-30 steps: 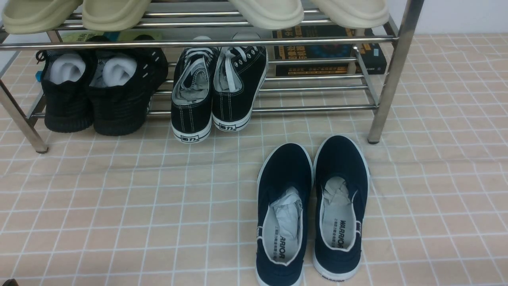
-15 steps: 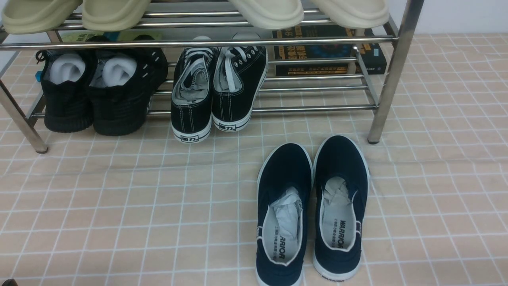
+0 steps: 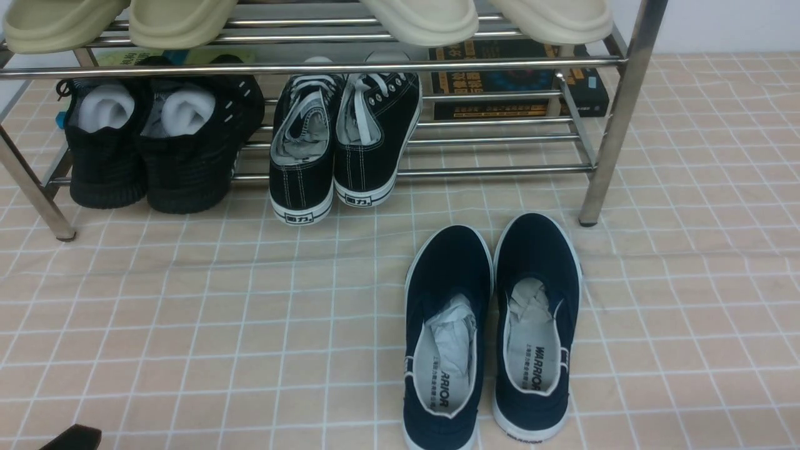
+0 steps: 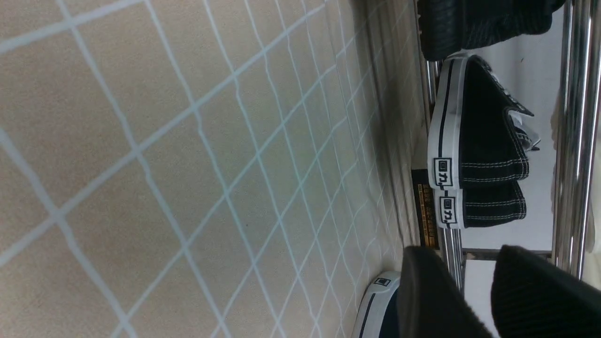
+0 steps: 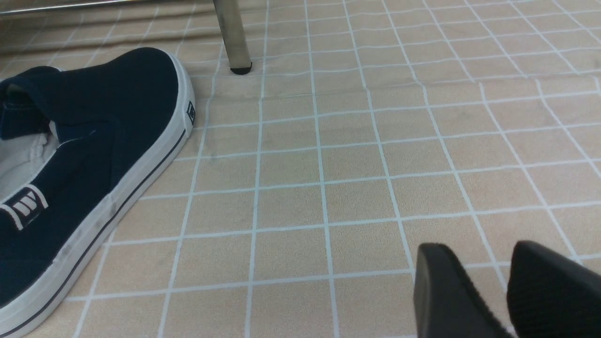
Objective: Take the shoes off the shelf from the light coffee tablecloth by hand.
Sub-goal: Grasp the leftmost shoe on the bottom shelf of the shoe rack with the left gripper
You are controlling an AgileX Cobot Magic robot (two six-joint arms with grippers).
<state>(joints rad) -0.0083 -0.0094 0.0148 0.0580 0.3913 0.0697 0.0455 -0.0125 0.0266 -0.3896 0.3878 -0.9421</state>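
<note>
Front view: the shoes (image 3: 175,162) sit on the shelf (image 3: 500,170), lower tier.

Navy slip-ons (image 3: 450,269) lie side by side; black lace-ups (image 3: 369,156), cream slippers (image 3: 425,19) and books (image 3: 500,81) sit farther back.

L wrist cam: tablecloth (image 4: 188,164) fills most of frame, creased near the shelf (image 4: 573,141). On shelf's lower bars the shoes (image 4: 474,23) are only partly in shot (ribbed black sole), black canvas lace-ups (image 4: 488,150) right beside them w/ white soles + logo tabs facing cam, dark book (image 4: 425,211) w/ orange print by those soles. L end effector (image 4: 465,256) fingers (image 4: 432,300) stand apart, nothing btwn; navy slip-on (image 4: 373,305) just beside one finger.
</note>
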